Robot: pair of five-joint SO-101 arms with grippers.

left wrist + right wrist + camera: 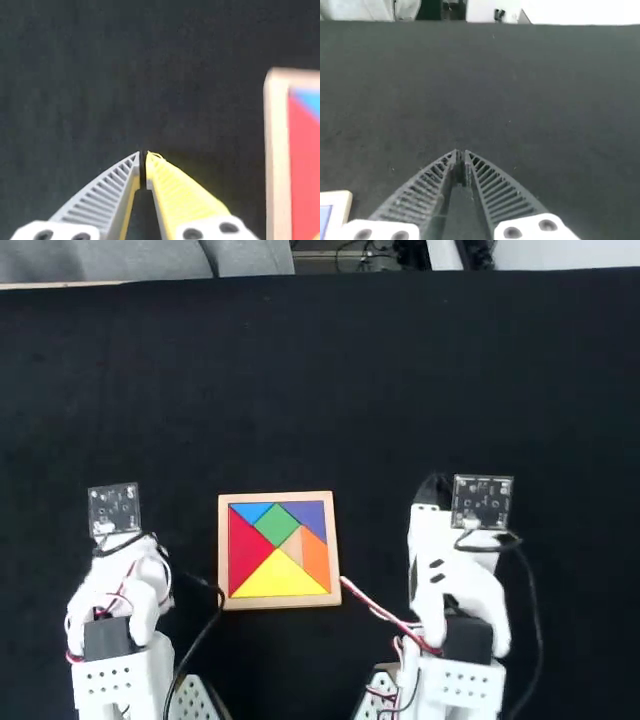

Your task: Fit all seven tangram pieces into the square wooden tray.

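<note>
A black cloth table cover (320, 380) is lying flat and smooth. Beyond the cover's far edge, a rumpled pale grey fabric (150, 258) is resting toward one end, a tangle of dark cables (400, 252) is sitting near the middle, and a white surface (565, 252) is showing beside the cables.

Black tablecloth (320, 370); behind it, perhaps grey fabric (150, 258) and cables (370, 252).

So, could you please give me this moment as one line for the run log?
tray: coloured pieces inside | left gripper: shut, empty, beside tray | right gripper: shut, empty
</note>
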